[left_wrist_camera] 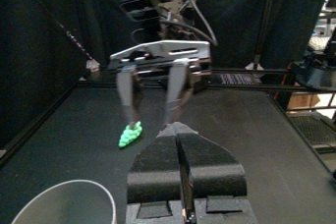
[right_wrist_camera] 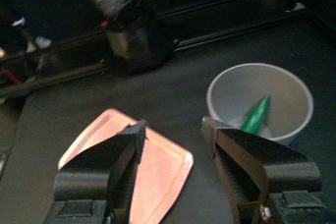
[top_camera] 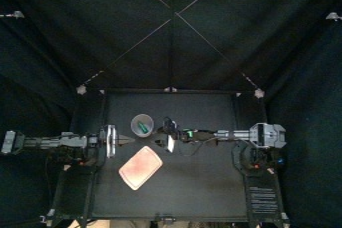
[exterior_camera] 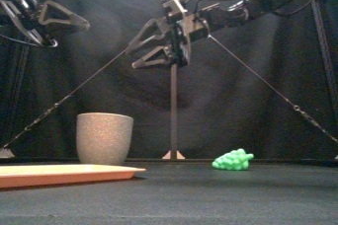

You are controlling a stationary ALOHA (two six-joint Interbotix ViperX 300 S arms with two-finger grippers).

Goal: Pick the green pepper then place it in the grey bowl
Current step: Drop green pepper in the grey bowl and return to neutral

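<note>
Top looks down, front looks level; both wrist views share the cup [right_wrist_camera: 234, 88].

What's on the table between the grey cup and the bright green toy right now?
Nothing. In the front view the table is bare between the grey cup and the bright green toy.

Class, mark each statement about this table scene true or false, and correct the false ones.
1. The green pepper lies inside the grey cup. True.
2. The right gripper is shut on a toy. False: its jaws are open and empty.
3. A second green toy lies on the table, apart from the cup. True.
4. The pink tray holds a toy. False: it is bare.
</note>
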